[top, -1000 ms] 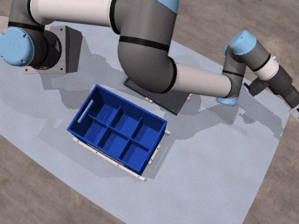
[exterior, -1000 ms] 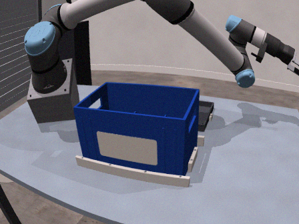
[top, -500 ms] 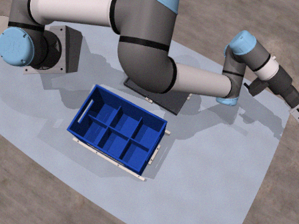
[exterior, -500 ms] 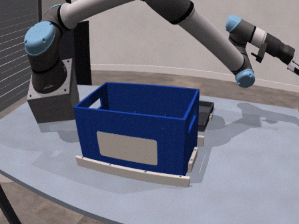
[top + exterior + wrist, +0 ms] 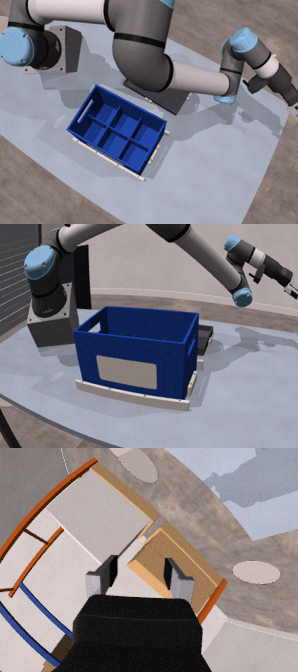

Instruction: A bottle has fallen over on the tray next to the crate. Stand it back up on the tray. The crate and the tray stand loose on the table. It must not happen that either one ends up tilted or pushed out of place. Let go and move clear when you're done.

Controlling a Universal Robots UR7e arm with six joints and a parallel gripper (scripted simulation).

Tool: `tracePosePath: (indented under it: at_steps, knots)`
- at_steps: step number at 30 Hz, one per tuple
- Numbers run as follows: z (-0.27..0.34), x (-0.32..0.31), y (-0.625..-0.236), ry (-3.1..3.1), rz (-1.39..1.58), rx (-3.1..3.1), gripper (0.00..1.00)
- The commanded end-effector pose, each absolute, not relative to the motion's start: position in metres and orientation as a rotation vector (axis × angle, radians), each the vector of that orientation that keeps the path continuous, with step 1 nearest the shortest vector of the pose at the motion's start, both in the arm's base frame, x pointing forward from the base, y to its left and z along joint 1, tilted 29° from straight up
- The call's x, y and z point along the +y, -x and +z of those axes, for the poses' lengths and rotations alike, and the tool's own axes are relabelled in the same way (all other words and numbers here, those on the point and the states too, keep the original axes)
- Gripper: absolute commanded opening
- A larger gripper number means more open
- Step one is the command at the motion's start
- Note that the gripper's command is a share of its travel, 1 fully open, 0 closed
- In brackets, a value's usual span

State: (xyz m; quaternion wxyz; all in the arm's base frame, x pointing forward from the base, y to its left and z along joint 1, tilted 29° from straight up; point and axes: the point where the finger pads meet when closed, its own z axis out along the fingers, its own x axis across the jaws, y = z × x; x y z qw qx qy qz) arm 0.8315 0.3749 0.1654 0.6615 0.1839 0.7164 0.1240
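Observation:
The dark tray (image 5: 171,101) (image 5: 205,338) lies behind the blue crate (image 5: 131,103) (image 5: 133,344). In the overhead view my arm covers most of it, and in the side view the crate hides most of it. I cannot see the bottle in any view. My gripper (image 5: 294,110) (image 5: 292,289) (image 5: 140,566) is open and empty. It hangs high at the far right, beyond the table's edge and far from the tray. The wrist view looks down past the table rim at the floor and at shapes off the table.
The crate has several empty compartments and sits between beige wooden strips (image 5: 106,160) (image 5: 133,396). The grey robot pedestal (image 5: 66,50) (image 5: 53,327) stands at the back left. The light blue table top (image 5: 206,167) ends close to the right of the arm's wrist.

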Motion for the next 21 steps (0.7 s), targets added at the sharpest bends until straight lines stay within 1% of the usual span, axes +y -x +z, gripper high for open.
tracePosePath:
  at_steps: [1,5,9,10,12,13,15,18,21]
  knots:
    - [0.163,0.379,-0.826,-0.446,0.296,1.668,1.0]
    - [0.153,0.382,-0.809,-0.514,0.311,1.76,1.0]
    - [0.139,0.383,-0.781,-0.61,0.313,1.868,1.0]
    - [0.139,0.383,-0.781,-0.61,0.313,1.869,1.0]
    - [0.13,0.382,-0.762,-0.669,0.307,1.925,1.0]
    - [0.13,0.382,-0.762,-0.669,0.307,1.925,1.0]
    - [0.121,0.379,-0.74,-0.733,0.294,1.981,1.0]
    - [0.121,0.379,-0.74,-0.733,0.294,1.981,1.0]
    - [0.107,0.371,-0.701,-0.838,0.259,2.059,1.0]
